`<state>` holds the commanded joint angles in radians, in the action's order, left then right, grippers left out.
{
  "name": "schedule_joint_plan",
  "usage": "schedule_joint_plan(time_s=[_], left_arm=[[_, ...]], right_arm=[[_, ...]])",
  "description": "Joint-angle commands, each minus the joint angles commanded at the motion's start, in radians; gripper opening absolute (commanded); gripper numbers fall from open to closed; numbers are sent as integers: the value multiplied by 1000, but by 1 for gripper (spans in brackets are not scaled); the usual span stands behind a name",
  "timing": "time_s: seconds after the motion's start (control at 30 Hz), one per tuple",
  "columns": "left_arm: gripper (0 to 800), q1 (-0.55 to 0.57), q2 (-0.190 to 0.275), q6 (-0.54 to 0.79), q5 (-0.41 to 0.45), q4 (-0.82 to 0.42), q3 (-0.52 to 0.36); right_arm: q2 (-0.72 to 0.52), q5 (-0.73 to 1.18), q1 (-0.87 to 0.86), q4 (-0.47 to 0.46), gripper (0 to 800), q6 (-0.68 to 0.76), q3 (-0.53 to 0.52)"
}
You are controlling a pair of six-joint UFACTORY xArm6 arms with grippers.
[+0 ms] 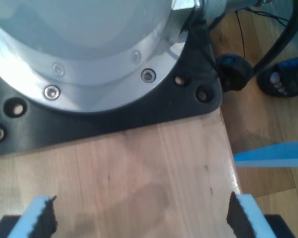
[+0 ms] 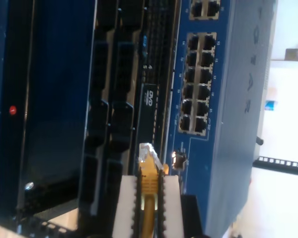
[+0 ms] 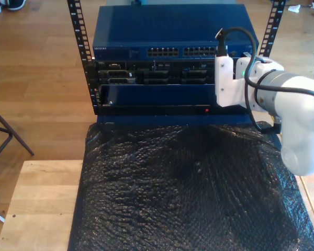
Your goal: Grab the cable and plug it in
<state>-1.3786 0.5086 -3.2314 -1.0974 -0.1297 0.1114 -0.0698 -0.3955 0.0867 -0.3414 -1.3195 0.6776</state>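
Cable, yellow ethernet, is pinched between the white pads of my second gripper; the jaws are closed on it just behind the clear plug. Plug tip points at the blue switch and sits just short of the dark rack face, near a small lit spot and beside the block of RJ45 ports; not inserted in any port. A red indicator glows on the dark panel.

In the exterior view the second arm reaches in from the exterior view's right, with its white gripper body up against the rack front, in front of the port row on the blue switch. Black bubble wrap covers the table ahead of the rack; bare wooden tabletop shows at the exterior view's left.

My first gripper has its jaws spread wide apart, holding nothing, over a wooden surface near a robot base flange on a black mounting plate. A sandalled foot stands on the floor nearby.
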Motion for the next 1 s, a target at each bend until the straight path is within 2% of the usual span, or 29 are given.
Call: schedule_joint_plan(time_s=[0.37,0.6,1.0], left_arm=[[800,0,0,0,0,0,0],[800,0,0,0,0,0,0],[800,-2,0,0,0,0,0]], right_arm=[[28,-2,54,0,0,-9,18],[37,-2,84,-3,0,-12,64],[35,8,152,-20,0,-20,69]])
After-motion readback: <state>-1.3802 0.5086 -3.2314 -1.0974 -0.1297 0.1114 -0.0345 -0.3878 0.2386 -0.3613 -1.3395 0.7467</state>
